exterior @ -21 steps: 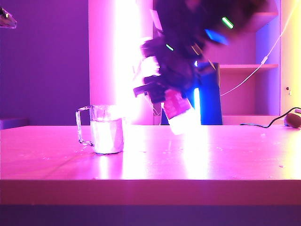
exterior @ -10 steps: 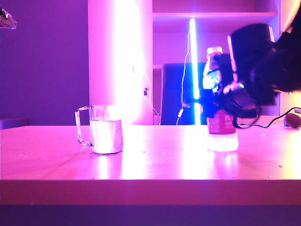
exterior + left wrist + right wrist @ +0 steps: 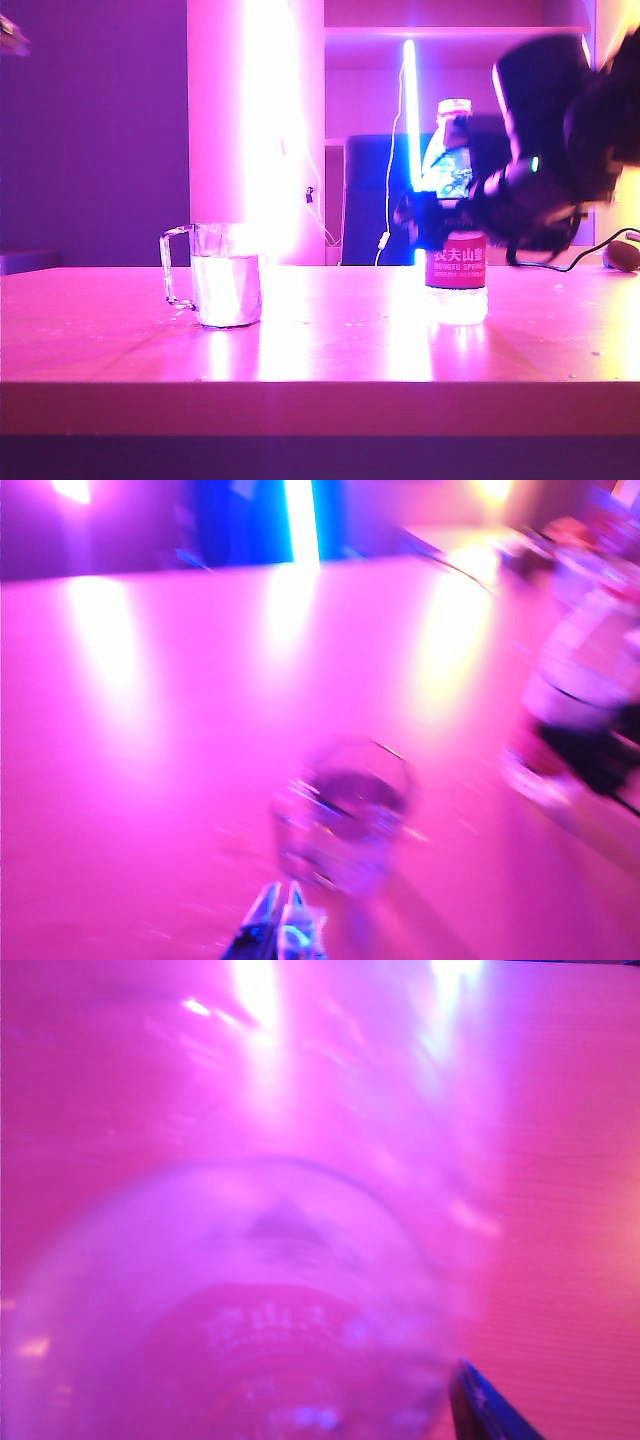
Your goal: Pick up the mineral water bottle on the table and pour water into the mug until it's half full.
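Tilted over the mug [image 3: 228, 288] a second ago, the mineral water bottle [image 3: 455, 215] now stands upright on the table [image 3: 320, 345], well to the mug's right. Pouring looks finished, with water [image 3: 228, 290] well up the glass; this is the release. The right gripper [image 3: 432, 215] flanks the bottle's middle, and whether its fingers have let go I cannot tell. Next it must back away without tipping the bottle. The left gripper [image 3: 280, 930] hovers near the mug, fingers together. The red label reads "NONGFU SPRING".
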